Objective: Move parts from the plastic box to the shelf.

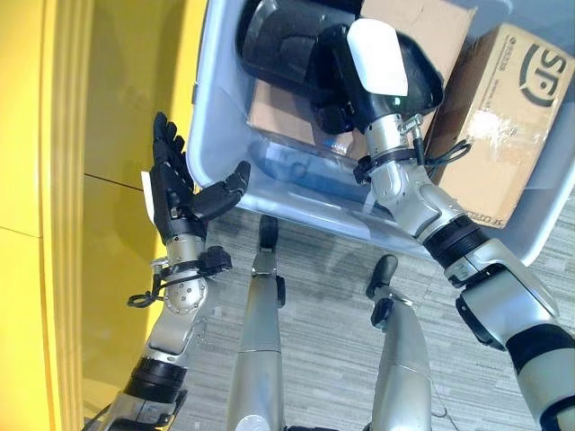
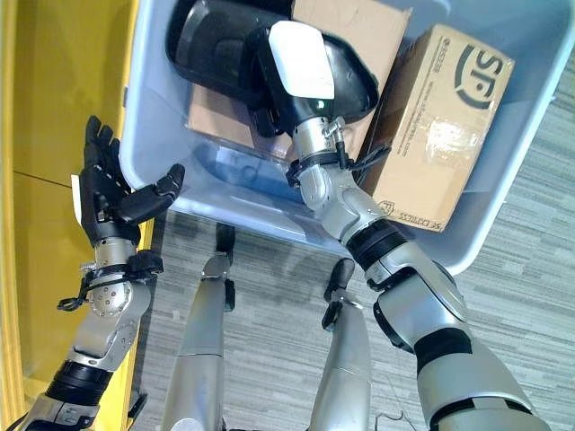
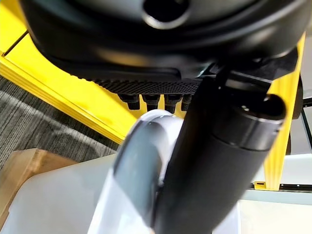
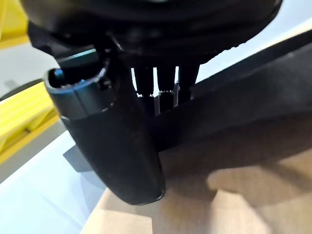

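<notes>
The right hand (image 2: 296, 63) is reaching down into the plastic box (image 2: 153, 184), its white-covered back lying over a large black part (image 2: 220, 54). In the right wrist view its fingers (image 4: 163, 90) are pressing against the part's dark edge, with cardboard just beneath. Whether they are actually curling round that edge cannot be told from here, so a closed grasp is not confirmed. Judgement: the hand is placed there to lift this part out for the shelf.

The left hand (image 1: 175, 193) is hovering outside the box, just beside its near wall, fingers straight and thumb spread, holding nothing. It is probably waiting to support or receive the load.

The black part is broad, smooth and rounded, slightly glossy, resting on top of a flat cardboard box (image 2: 346, 27). A second cardboard box (image 2: 440, 126) is leaning tilted against the box's far-right wall. The yellow shelf (image 1: 54, 180) is standing close on the robot's left.
</notes>
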Controlling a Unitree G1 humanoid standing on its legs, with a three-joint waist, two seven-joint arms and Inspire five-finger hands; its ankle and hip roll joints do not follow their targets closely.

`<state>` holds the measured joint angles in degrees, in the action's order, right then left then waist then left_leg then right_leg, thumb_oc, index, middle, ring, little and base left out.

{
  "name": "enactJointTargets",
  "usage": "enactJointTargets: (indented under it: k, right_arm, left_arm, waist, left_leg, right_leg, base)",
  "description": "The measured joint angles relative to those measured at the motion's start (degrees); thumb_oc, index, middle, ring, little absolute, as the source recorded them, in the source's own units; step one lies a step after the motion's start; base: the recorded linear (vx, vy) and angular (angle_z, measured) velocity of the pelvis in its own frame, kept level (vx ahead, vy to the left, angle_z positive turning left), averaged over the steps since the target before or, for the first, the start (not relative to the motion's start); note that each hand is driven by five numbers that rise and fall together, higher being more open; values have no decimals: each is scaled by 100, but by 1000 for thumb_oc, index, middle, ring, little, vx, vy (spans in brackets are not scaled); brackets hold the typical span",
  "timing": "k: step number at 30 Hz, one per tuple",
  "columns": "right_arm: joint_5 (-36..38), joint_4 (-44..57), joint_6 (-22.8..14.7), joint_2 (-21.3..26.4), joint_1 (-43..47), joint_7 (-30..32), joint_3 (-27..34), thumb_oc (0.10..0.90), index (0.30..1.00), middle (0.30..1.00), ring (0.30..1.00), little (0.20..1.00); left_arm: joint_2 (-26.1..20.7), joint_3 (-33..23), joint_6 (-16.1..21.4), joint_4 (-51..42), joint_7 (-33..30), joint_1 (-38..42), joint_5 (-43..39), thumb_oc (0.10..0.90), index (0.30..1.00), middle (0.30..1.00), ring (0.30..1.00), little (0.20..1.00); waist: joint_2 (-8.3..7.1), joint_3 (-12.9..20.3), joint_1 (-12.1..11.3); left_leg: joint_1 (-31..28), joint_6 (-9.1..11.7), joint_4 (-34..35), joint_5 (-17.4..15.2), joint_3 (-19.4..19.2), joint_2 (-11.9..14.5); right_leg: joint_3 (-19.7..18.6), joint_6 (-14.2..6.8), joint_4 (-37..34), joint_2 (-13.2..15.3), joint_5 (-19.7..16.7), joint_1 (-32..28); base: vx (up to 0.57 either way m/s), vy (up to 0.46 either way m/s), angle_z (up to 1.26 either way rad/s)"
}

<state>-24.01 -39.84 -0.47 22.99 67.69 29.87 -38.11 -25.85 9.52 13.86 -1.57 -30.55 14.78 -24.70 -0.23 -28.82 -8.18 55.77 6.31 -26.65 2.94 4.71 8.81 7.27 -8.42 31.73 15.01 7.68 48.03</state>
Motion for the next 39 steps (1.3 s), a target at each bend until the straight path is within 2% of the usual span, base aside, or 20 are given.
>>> enactJointTargets:
  k: [7, 8, 12, 15, 16, 17, 19, 22, 25, 26, 27, 29, 30, 31, 33, 35, 36, 38, 39]
  right_arm:
    - [-298, -397, 143, 73, 28, -209, -298, 400, 300, 300, 300, 300]
    - [-315, -528, 158, 116, 41, -215, -361, 400, 300, 300, 300, 300]
    - [-535, -995, 213, 181, 0, -611, -635, 400, 300, 300, 300, 300]
    - [-633, -1229, 241, 300, -143, -1000, -774, 400, 300, 300, 300, 300]
    - [-730, -1225, 289, 416, -252, -1167, -827, 400, 300, 300, 300, 300]
    - [-751, -985, 304, 717, -494, -1325, -833, 400, 300, 300, 300, 300]
    - [-761, -670, 241, 1262, -930, -1506, -875, 400, 300, 300, 300, 300]
    - [-959, -64, 145, 1803, -1509, -1665, -795, 400, 300, 300, 300, 300]
    - [-945, 1014, -52, 2422, -1853, -1952, -764, 400, 300, 300, 300, 300]
    - [-902, 1397, -69, 2617, -1991, -2052, -661, 400, 300, 300, 300, 300]
    - [-770, 2069, -214, 3033, -2307, -2158, -355, 400, 300, 300, 300, 300]
    - [-612, 2900, -442, 3526, -2758, -2250, 102, 400, 300, 300, 300, 300]
    - [-548, 3089, -501, 3649, -2896, -2260, 266, 400, 300, 300, 300, 300]
    - [-328, 3562, -607, 3919, -3235, -2398, 781, 400, 300, 300, 300, 300]
    - [-18, 3911, -737, 4213, -3494, -2447, 1348, 400, 300, 300, 300, 300]
    - [228, 4398, -745, 4328, -4030, -2681, 2198, 400, 300, 300, 300, 300]
    - [466, 4448, -840, 4445, -4067, -2700, 2341, 400, 300, 300, 300, 300]
    - [700, 4493, -925, 4716, -4067, -2796, 2462, 400, 300, 300, 300, 300]
    - [785, 4490, -926, 4791, -4082, -2848, 2529, 400, 300, 300, 300, 300]
  left_arm:
    - [8, 60, -33, 117, 69, -99, -200, 900, 1000, 1000, 1000, 1000]
    - [10, 62, -36, 108, 144, -94, -205, 900, 1000, 1000, 1000, 1000]
    - [11, 58, -35, 70, 382, -228, -208, 900, 1000, 1000, 1000, 1000]
    - [7, 64, -33, -39, 578, -482, -210, 900, 1000, 1000, 1000, 1000]
    - [9, 37, -93, -177, 638, -620, -216, 900, 1000, 1000, 1000, 1000]
    - [-53, -112, -260, -979, 733, -952, -340, 900, 1000, 1000, 1000, 1000]
    - [-252, -216, -101, -1744, 892, -1219, -380, 900, 1000, 1000, 1000, 1000]
    - [-268, -473, -12, -2114, 944, -1117, -401, 900, 1000, 1000, 1000, 1000]
    - [-266, -782, 13, -2173, 1005, -937, -419, 900, 1000, 1000, 1000, 1000]
    - [-266, -827, 10, -2207, 1019, -941, -420, 900, 1000, 1000, 1000, 1000]
    - [-260, -883, -5, -2224, 1100, -981, -421, 900, 1000, 1000, 1000, 1000]
    - [-264, -1023, -61, -2222, 1179, -1256, -428, 900, 1000, 1000, 1000, 1000]
    - [-266, -1056, -69, -2222, 1215, -1334, -430, 900, 1000, 1000, 1000, 1000]
    - [-272, -1189, -94, -2229, 1346, -1524, -429, 900, 1000, 1000, 1000, 1000]
    - [-266, -1286, -115, -2233, 1398, -1622, -431, 900, 1000, 1000, 1000, 1000]
    - [-274, -1466, -234, -2240, 1636, -1727, -431, 900, 1000, 1000, 1000, 1000]
    - [-269, -1561, -255, -2242, 1662, -1790, -432, 900, 1000, 1000, 1000, 1000]
    - [-276, -1682, -276, -2235, 1752, -1861, -433, 900, 1000, 1000, 1000, 1000]
    - [-274, -1688, -275, -2234, 1786, -1887, -432, 900, 1000, 1000, 1000, 1000]
  waist:
    - [3, 1, -67]
    - [3, -2, -131]
    - [-3, -9, -281]
    - [-12, -12, -307]
    - [-6, -19, -391]
    - [-82, -66, -384]
    - [-83, -67, -500]
    - [-76, -74, -516]
    - [-78, -73, -378]
    - [-78, -73, -389]
    - [-84, -72, -356]
    - [-91, -66, -279]
    - [-98, -56, -215]
    - [-96, -34, -152]
    - [-117, 30, 11]
    - [-128, 48, 30]
    - [-131, 53, 151]
    - [-129, 75, 167]
    - [-128, 215, 208]
  left_leg:
    - [-457, -49, 106, -47, -12, 17]
    - [-572, -57, 138, -61, -32, 27]
    - [-1181, -57, 336, -64, -76, 28]
    - [-1780, -69, 498, -103, -156, 27]
    - [-1955, -79, 526, -110, -178, 25]
    - [-2091, -64, 522, -185, -199, 61]
    - [-2344, -66, 602, -185, -201, 28]
    - [-2746, -100, 697, -225, -358, 26]
    - [-3118, -106, 789, -289, -499, 104]
    - [-3152, -108, 813, -287, -538, 88]
    - [-3285, -105, 888, -286, -619, 124]
    - [-3560, -87, 1030, -274, -684, 103]
    - [-3659, -87, 1073, -275, -707, 143]
    - [-3838, -60, 1219, -257, -737, 125]
    - [-3942, -41, 1304, -244, -773, 193]
    - [-4134, 1, 1428, -214, -875, 214]
    - [-4269, 2, 1496, -214, -915, 225]
    - [-4483, 6, 1586, -211, -978, 241]
    - [-4510, 5, 1611, -212, -1067, 262]
  right_leg:
    - [65, -16, -528, -64, -169, -669]
    - [67, -17, -573, -75, -177, -803]
    - [108, -69, -918, -86, -234, -1447]
    - [130, -107, -1348, -97, -373, -2150]
    - [159, -151, -1461, -105, -403, -2388]
    - [139, -137, -1470, -92, -369, -2490]
    - [164, -174, -1738, -118, -453, -2820]
    - [108, -239, -2141, -113, -669, -3308]
    - [42, -198, -2607, -135, -858, -3744]
    - [21, -209, -2672, -153, -901, -3788]
    - [-15, -206, -2849, -169, -985, -3916]
    - [-35, -213, -3015, -168, -1032, -4173]
    - [-38, -236, -3096, -161, -1058, -4275]
    - [-30, -231, -3287, -195, -1128, -4459]
    - [-46, -189, -3455, -237, -1217, -4550]
    - [-90, -195, -3600, -266, -1241, -4704]
    - [-101, -178, -3661, -269, -1256, -4808]
    - [-215, -178, -3661, -273, -1253, -4899]
    - [-239, -175, -3661, -278, -1249, -4868]
  base:
    - [-10, -47, -1]
    - [1, -74, 0]
    - [13, -81, 1]
    - [21, -104, -3]
    - [22, -110, -5]
    - [-11, -42, 1]
    - [14, -17, -2]
    - [33, -36, -14]
    - [66, -52, -22]
    - [71, -73, -19]
    - [84, -77, -14]
    - [95, -85, -14]
    - [105, -82, -12]
    - [41, -26, -11]
    - [110, -79, -16]
    - [148, -111, -18]
    - [96, -62, -15]
    - [62, -32, -28]
    - [71, -56, -31]
